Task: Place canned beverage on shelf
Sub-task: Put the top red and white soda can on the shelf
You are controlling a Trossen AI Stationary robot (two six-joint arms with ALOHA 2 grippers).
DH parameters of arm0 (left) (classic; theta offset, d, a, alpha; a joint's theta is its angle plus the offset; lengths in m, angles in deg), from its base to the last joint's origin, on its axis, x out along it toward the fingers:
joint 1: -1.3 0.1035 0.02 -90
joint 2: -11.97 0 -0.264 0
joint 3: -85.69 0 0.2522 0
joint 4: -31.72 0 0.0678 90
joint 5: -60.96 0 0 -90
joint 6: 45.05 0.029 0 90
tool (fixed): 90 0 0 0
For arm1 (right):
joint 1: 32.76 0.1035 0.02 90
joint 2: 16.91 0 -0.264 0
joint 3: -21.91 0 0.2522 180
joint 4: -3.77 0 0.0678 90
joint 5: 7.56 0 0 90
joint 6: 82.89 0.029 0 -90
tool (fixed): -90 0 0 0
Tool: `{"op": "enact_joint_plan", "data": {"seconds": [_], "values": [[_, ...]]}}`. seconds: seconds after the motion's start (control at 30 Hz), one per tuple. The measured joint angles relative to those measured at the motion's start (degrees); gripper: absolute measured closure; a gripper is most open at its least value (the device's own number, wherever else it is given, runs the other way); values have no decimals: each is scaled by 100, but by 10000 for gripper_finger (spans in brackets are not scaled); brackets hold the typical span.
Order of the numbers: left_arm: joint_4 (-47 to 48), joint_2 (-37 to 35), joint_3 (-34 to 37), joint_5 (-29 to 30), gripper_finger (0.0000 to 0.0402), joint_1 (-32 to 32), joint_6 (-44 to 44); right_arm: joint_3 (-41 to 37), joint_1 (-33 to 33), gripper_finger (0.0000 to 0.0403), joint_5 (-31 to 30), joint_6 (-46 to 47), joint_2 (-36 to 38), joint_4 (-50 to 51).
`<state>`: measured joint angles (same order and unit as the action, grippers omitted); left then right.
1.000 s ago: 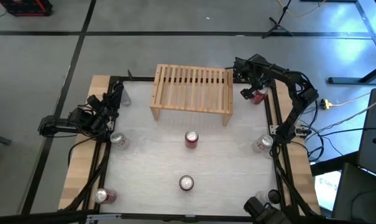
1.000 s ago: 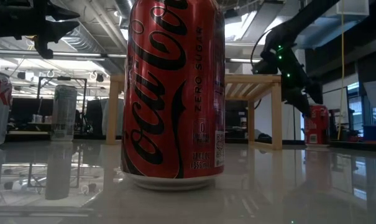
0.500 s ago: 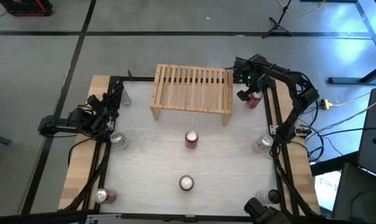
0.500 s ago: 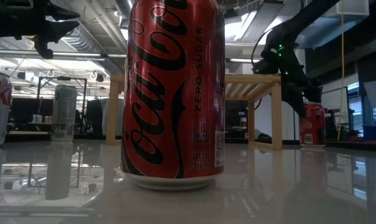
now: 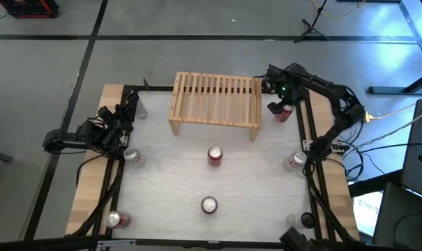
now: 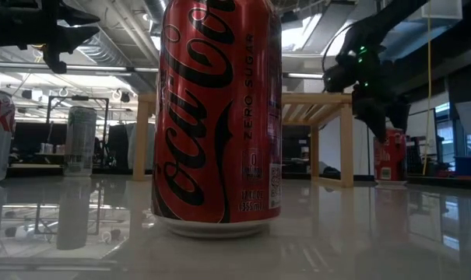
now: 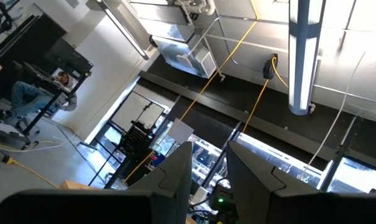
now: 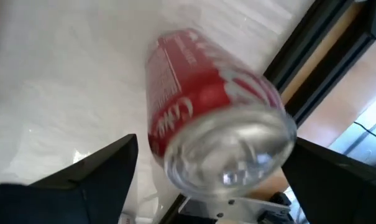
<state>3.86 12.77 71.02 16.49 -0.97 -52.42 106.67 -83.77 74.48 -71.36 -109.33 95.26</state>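
The light-wood slatted shelf (image 5: 216, 101) stands on its side legs at the table's far middle; it also shows in the low view (image 6: 328, 99). A red can (image 5: 284, 113) stands upright on the table just right of the shelf. It also shows in the low view (image 6: 391, 155) and the right wrist view (image 8: 219, 124). My right gripper (image 5: 279, 104) is open above this can. Its fingers (image 8: 107, 168) stand on either side of the can's top and are apart from it. My left gripper (image 5: 123, 115) waits at the table's left edge, its fingers (image 7: 178, 174) a little apart.
Other cans stand on the table: red ones at the middle (image 5: 215, 155) and near middle (image 5: 209, 205), silver ones at the left (image 5: 132, 156) and right (image 5: 295, 160), one at the near left corner (image 5: 114, 220). The black frame rail (image 5: 301, 125) runs close beside the red can.
My right arm's elbow has swung toward the table's right edge. The right gripper has tipped to point more steeply down over the red can beside the shelf. The gripper has stayed open.
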Motion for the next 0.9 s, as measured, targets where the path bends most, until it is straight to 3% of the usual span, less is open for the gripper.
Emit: {"op": "enact_joint_plan", "data": {"seconds": [0.4,0.53,0.63,0.9], "values": [[0,0,0,0,308,0,0,-683,5,60,52,80,343,-881],[0,-1,0,2,308,1,0,-667,6,92,52,73,421,-834],[0,0,0,2,308,2,0,-492,6,121,139,132,604,-724],[-105,-2,0,-83,308,-1,-136,532,6,120,255,186,1179,351]]}}
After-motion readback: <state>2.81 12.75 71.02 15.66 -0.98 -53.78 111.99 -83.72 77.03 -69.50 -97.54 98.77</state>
